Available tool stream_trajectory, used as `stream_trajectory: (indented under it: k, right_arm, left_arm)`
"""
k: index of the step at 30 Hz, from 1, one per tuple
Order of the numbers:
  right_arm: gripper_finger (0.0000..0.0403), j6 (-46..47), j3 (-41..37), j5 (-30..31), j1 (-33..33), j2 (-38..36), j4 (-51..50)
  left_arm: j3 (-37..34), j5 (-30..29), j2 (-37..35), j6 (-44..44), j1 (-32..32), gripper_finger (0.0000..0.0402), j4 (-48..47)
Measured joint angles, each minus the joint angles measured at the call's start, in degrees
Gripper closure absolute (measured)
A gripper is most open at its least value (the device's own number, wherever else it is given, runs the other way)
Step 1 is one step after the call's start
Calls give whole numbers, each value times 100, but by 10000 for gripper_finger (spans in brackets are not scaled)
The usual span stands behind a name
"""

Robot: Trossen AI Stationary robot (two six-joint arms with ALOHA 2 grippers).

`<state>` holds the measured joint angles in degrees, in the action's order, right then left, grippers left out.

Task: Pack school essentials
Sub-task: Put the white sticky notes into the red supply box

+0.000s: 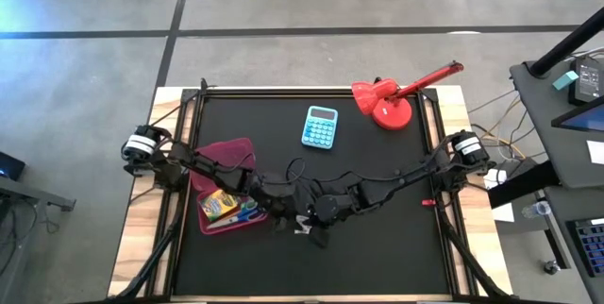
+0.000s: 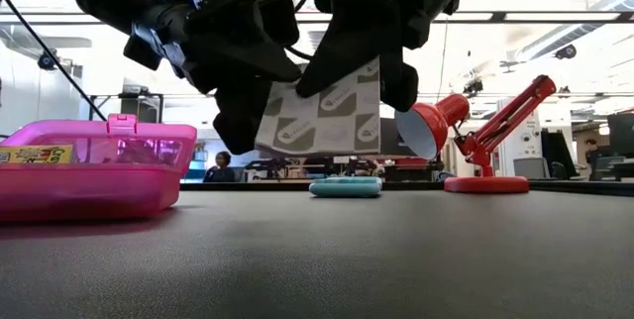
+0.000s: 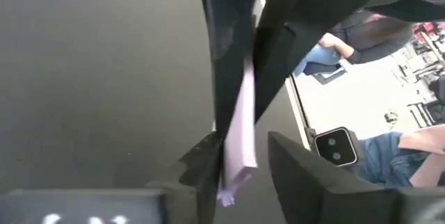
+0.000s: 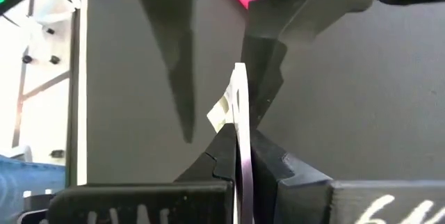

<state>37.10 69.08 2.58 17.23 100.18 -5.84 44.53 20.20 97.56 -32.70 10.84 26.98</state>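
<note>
A white square with a grey pattern (image 2: 332, 111) hangs in the air over the middle of the black table, with my right gripper (image 4: 240, 130) shut on it from above. My left gripper (image 3: 243, 140) is open. Its two fingers stand on either side of the square's left part (image 2: 272, 121), one finger (image 3: 208, 172) close beside it and the other (image 3: 299, 175) clearly apart. In the high view both grippers meet at the near middle (image 1: 304, 217). To their left lies an open pink case (image 1: 225, 148) holding a yellow crayon box (image 1: 219, 205) and other small stationery. My right gripper pinches the square's upper right part (image 2: 362, 66) between its two fingers, which come from above and slant down. In the right wrist view the square shows edge-on (image 4: 240, 106) between the fingertips. It hangs upright below them, clear of the table. My left gripper has one finger close to the square's face (image 3: 233, 161); I cannot tell whether it touches.
A light-blue calculator (image 1: 321, 126) lies toward the far side. A red desk lamp (image 1: 385, 104) stands at the far right. People sit in the room beyond the table (image 3: 361, 36). The black table top (image 1: 377, 247) is bare at the near right.
</note>
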Motion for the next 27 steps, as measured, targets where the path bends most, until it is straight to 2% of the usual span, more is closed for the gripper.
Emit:
stream_trajectory:
  k: [7,18,22,27]
  right_arm:
    - [395,37,0,-8,-2,-11,55]
    - [387,390,9,-140,-2,-24,98]
    - [355,542,9,-251,-14,-24,86]
    - [290,636,9,-263,-13,-28,36]
  left_arm:
    - [2,50,0,8,-1,391,-7]
    - [22,333,0,8,1,399,31]
    - [24,363,1,6,6,399,51]
    - [45,391,2,1,12,400,63]
